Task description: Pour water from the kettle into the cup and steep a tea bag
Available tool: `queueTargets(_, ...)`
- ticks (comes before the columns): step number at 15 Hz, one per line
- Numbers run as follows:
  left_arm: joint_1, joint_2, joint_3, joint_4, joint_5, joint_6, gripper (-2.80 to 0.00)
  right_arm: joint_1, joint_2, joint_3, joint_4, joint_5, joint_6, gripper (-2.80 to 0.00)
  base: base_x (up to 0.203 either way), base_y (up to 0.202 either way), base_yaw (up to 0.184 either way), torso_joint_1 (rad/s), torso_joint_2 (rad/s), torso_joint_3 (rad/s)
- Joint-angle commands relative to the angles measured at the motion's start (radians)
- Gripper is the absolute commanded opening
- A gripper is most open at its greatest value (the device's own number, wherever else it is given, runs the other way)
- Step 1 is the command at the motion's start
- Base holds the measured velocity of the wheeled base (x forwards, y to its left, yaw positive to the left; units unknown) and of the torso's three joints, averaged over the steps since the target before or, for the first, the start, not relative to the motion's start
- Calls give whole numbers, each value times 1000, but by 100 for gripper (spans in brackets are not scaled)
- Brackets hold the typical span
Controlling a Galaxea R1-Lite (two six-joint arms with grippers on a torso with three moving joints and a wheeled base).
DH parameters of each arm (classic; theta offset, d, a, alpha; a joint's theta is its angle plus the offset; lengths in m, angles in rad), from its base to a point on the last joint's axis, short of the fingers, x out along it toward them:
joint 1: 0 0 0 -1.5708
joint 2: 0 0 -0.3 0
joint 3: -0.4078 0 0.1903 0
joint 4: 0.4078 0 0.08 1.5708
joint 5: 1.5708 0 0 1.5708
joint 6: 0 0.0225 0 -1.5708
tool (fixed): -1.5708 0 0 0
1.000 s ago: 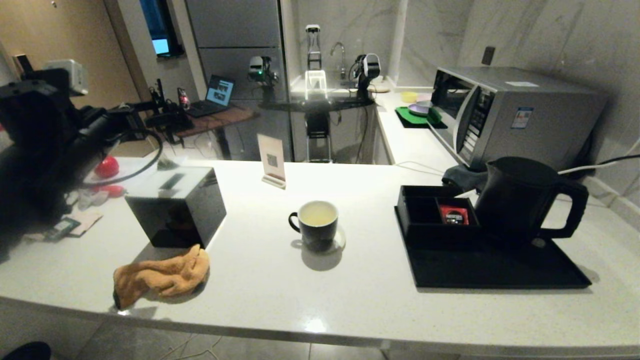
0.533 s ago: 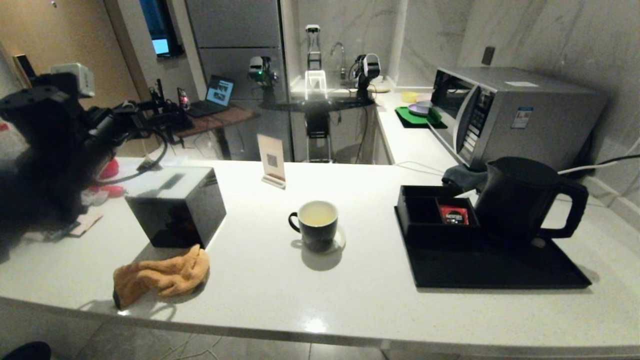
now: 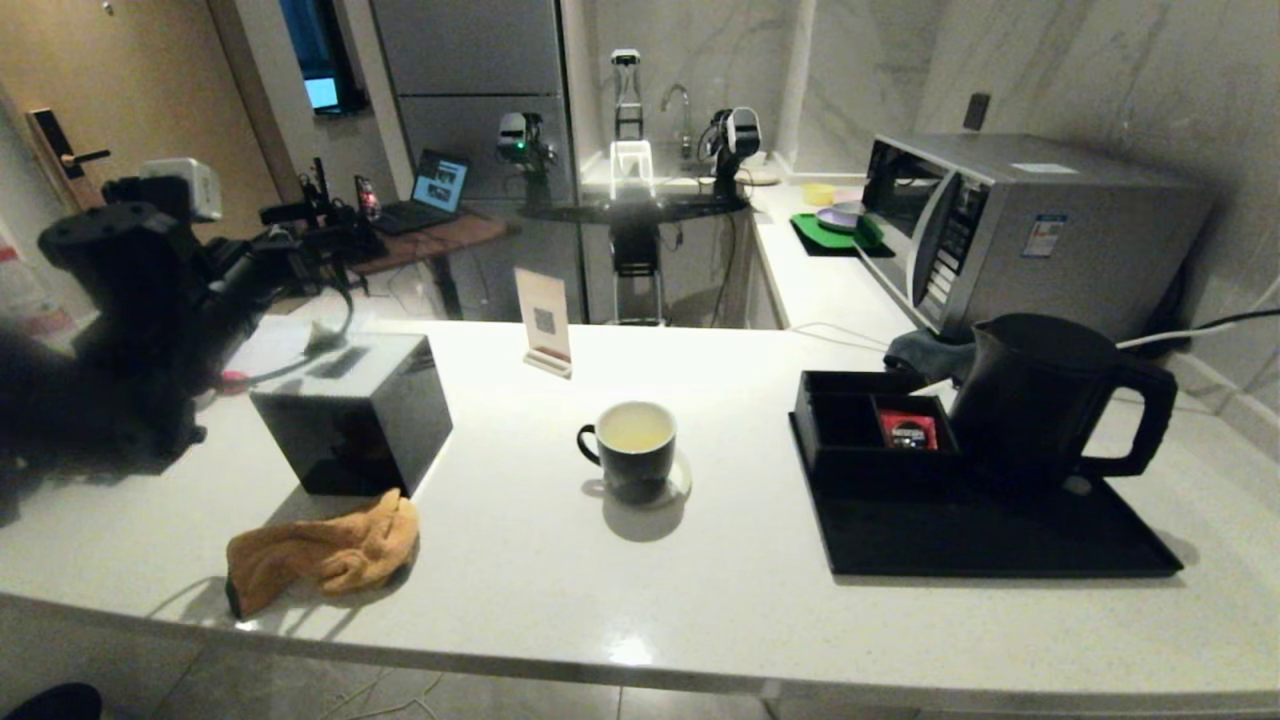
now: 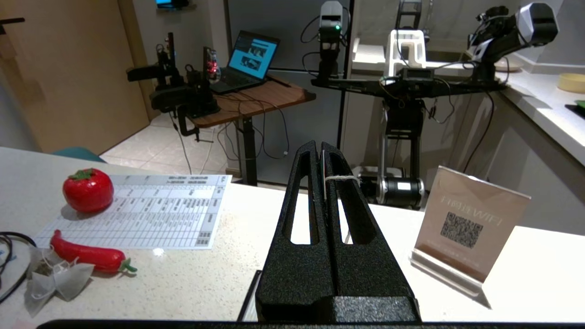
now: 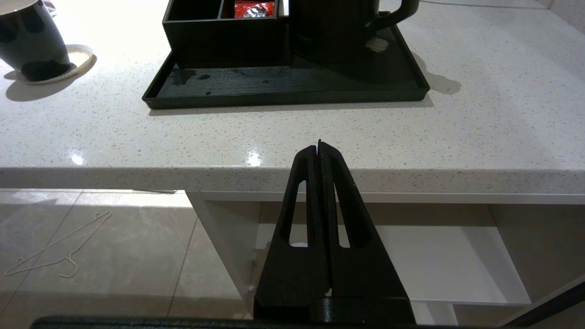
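Observation:
My left gripper (image 4: 322, 151) is shut on the tea bag's small white tag (image 4: 323, 167). The string (image 4: 342, 178) loops over one finger, and the bag itself is hidden beneath the fingers. The left arm (image 3: 140, 300) hovers at the counter's far left, behind the black cube box (image 3: 350, 415). The cup (image 3: 634, 450) stands mid-counter on a coaster, with pale yellowish water (image 3: 636, 428) inside. The kettle (image 3: 1040, 400) stands upright on the black tray (image 3: 1000, 545) at the right. My right gripper (image 5: 319, 145) is shut on nothing, above and just out past the counter's front edge.
A compartment box (image 3: 850, 440) with a red packet (image 3: 908, 430) sits on the tray beside the kettle. An orange cloth (image 3: 320, 550) lies front left and a WiFi sign (image 3: 543, 320) stands behind the cup. A microwave (image 3: 1030, 230) fills the back right. A toy tomato (image 4: 87, 189), a chilli (image 4: 89, 256) and a printed sheet (image 4: 151, 214) lie far left.
My left arm has shifted rightwards and lower, closer to the black cube box, and now hides the toy tomato in the head view. The cup, kettle and right gripper have not moved.

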Motion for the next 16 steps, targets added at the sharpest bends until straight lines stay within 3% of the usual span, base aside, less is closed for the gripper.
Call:
queueTargets(1,0,23,6,-17,1,-1,-280,0,1,1,1,0,1,-280,0,0,0,0,0,0)
queueTargets(13,-24,47,55,-37,3,0,-280,0,1,1,1,0,1,-280,0,0,0,0,0,0)
queueTargets(16,-34,47,128,-70,2,0,-280,0,1,1,1,0,1,-280,0,0,0,0,0,0)
